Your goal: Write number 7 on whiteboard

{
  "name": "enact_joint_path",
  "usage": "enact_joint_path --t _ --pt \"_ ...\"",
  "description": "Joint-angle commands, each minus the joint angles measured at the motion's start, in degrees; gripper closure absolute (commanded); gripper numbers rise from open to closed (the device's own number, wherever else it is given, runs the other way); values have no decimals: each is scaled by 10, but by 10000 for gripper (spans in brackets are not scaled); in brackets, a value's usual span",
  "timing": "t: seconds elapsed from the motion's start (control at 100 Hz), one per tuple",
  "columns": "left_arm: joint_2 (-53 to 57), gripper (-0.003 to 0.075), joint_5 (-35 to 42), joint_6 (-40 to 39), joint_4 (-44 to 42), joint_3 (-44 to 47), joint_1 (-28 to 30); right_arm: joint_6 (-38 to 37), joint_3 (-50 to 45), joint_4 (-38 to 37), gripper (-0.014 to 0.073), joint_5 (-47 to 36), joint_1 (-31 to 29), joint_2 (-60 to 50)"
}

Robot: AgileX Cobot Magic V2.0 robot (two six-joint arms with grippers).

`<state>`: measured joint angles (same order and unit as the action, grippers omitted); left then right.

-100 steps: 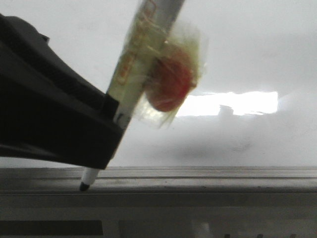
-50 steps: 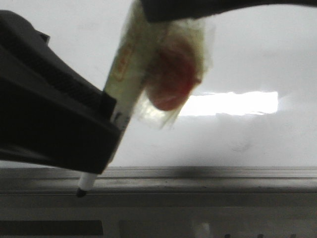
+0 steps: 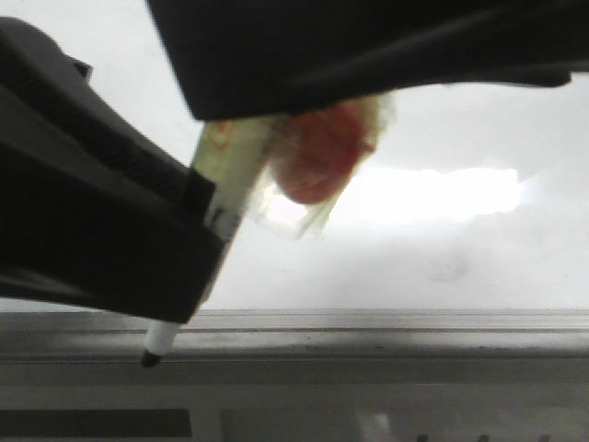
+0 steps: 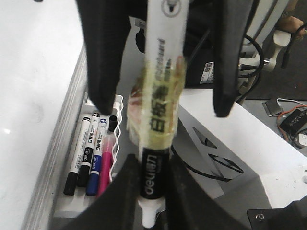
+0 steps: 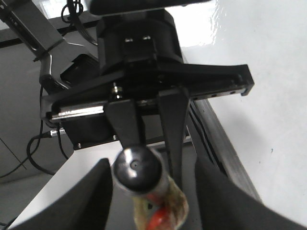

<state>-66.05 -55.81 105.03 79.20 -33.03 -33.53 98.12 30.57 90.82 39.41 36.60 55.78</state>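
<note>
My left gripper (image 3: 110,230) is shut on a whiteboard marker (image 3: 230,175) wrapped in yellowish tape with a red blob. The marker tilts, and its black tip (image 3: 150,357) sits low at the grey frame strip (image 3: 386,322) of the whiteboard (image 3: 460,258). In the left wrist view the left gripper (image 4: 153,165) clamps the marker's black band (image 4: 153,177). My right gripper (image 3: 368,46) is open, and its fingers (image 5: 103,191) straddle the marker's black end cap (image 5: 136,167) with gaps on both sides. No number 7 shows on the board.
A white wire tray (image 4: 117,124) beside the board's edge holds several spare markers (image 4: 91,158). A white table (image 4: 268,158) with cables and electronics lies beyond it. The board's glossy face (image 5: 268,72) also shows in the right wrist view.
My right gripper has come down from the top of the front view over the marker's upper end. The marker tip has dropped slightly; the left gripper has barely moved.
</note>
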Motion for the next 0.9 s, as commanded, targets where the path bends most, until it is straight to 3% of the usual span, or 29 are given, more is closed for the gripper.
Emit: enact_joint_path --t 0.0,0.17,0.42,0.52,0.64,0.69,0.77,0.89 --pt "12 740 -22 0 39 -15 -2 2 15 36 408 20 -3 1" --pt "12 740 -22 0 40 -15 -2 2 15 36 667 50 -3 22" --pt "12 729 -22 -6 77 -15 -2 19 15 36 664 39 -3 24" --pt "13 586 -20 -6 121 -15 -2 20 15 18 655 -12 -3 5" --pt "32 248 -3 -6 154 -15 -2 20 15 -17 648 -74 -3 -34" --pt "48 169 14 -7 157 -15 -1 20 14 -29 648 -94 -3 -54" --pt "81 159 43 -20 157 -15 10 20 13 -33 648 -120 -3 -85" --pt "149 236 94 -48 153 -15 38 20 13 -40 646 -157 -3 -131"
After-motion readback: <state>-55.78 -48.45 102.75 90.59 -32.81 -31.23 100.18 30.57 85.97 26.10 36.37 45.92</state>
